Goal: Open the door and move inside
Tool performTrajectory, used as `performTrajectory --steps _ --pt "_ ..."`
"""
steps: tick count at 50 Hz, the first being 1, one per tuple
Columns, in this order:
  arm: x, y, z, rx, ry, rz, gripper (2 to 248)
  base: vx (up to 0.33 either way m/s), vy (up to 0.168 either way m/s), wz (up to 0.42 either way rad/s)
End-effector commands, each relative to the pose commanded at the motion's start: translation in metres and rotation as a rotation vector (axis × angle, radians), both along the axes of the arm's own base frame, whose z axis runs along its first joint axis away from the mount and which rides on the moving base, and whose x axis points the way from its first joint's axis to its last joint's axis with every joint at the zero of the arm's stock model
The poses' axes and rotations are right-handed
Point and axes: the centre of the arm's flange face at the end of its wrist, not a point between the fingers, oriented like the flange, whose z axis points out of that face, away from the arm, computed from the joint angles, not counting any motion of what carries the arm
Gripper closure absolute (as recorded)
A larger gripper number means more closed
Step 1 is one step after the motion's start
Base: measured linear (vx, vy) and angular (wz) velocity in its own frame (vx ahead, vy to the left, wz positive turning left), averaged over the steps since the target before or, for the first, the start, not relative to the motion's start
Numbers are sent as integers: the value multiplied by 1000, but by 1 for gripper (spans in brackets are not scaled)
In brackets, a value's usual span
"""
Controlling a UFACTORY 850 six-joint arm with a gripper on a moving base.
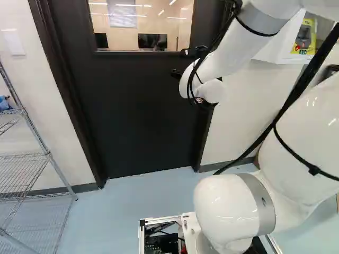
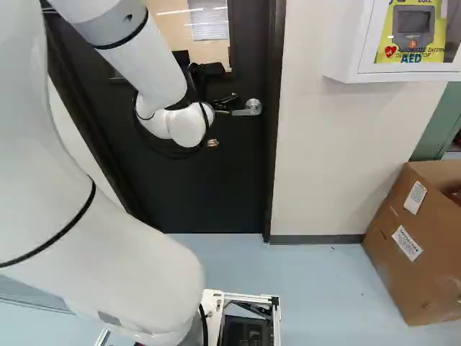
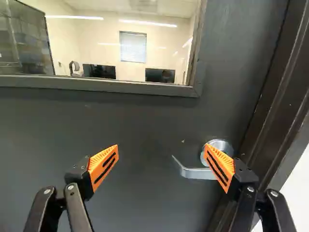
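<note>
Handle (image 3: 193, 173) sits on the door (image 1: 137, 116), near the frame (image 3: 275, 121), partly hidden behind one finger of the hand (image 3: 161, 150) — spread wide, gripping nothing. The door looks shut — so turning the handle, opening up and driving inside all seem left.

A cardboard box (image 2: 403, 277) and a wire rack (image 1: 48, 153) stand on the pale blue floor (image 2: 324, 288)

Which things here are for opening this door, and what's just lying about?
For the job: dark windowed door, silver metal lever handle, black two-fingered gripper with orange pads.
Just around: brown cardboard box, silver wire shelving, white wall-mounted cabinet.
</note>
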Motion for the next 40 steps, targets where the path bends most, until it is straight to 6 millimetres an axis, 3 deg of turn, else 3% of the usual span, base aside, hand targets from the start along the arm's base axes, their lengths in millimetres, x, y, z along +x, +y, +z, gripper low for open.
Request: performTrajectory --steps 40 --pt "40 -1 -31 3 74 2 3 0 0 0"
